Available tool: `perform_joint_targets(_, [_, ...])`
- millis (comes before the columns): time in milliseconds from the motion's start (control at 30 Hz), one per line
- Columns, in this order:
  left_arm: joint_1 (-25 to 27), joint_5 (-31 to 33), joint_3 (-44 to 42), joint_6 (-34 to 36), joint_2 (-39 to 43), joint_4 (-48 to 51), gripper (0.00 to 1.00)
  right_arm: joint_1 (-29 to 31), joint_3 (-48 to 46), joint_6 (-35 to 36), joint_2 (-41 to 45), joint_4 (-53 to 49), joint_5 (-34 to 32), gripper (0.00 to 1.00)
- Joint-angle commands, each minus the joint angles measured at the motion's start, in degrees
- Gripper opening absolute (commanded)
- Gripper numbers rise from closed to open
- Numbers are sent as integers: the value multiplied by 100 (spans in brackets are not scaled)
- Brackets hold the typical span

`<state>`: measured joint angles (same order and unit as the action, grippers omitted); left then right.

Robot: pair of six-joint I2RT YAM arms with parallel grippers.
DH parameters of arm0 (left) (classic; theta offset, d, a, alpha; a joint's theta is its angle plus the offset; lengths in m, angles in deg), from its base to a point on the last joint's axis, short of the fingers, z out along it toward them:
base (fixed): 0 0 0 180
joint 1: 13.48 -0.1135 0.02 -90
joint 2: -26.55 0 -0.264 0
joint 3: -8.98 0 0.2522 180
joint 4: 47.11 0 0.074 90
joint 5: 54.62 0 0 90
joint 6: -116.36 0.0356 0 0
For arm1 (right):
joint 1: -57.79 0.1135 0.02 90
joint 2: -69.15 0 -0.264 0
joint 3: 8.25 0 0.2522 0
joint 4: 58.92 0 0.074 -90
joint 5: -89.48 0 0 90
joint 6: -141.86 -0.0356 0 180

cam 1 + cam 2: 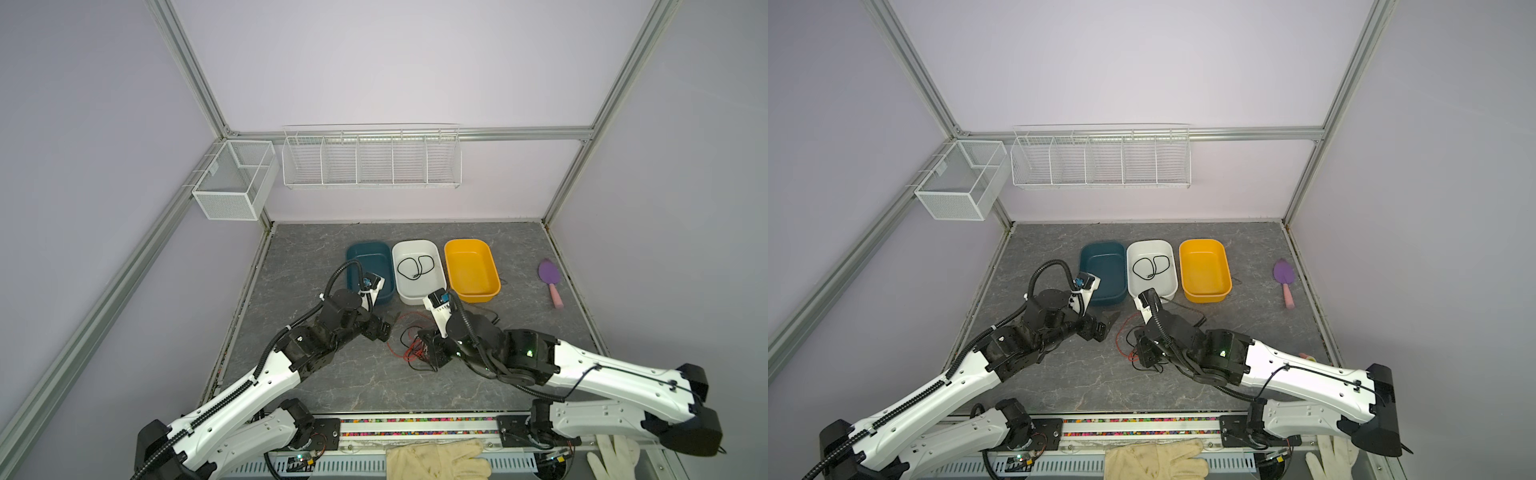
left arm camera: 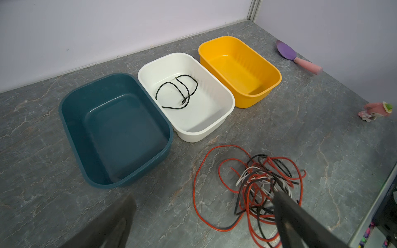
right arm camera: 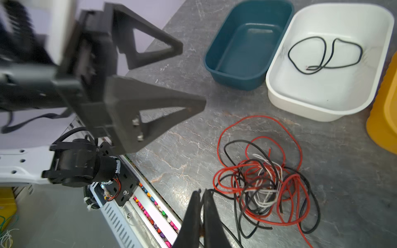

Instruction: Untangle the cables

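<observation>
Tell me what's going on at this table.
Two robot arms are sorting out a tangle of cables in red, black and white on the grey tabletop. The right pincer is shut at the tangle's edge, apparently pinching a black strand. The left pincer hangs wide open beside the pile, holding nothing. One loose black cable already lies alone in the white tub; the teal tub and yellow tub hold nothing.

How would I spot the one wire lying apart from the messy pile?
On the grey table, a teal tub, a white tub and a yellow tub stand in a row. In the white tub lies one black cable, loosely looped. Unlike the red, black and white tangle in front, it lies alone.
</observation>
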<state>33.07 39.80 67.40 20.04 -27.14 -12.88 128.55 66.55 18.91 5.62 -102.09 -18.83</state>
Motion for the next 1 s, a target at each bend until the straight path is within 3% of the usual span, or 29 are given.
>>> perform_joint_targets(0, [38,-56,-50,141,24,69,99,40,407,472,-7,-539,-113,7])
perform_joint_targets(967, [174,-157,110,41,-20,225,99,-128,4652,2158,-1125,-2271,-379,6])
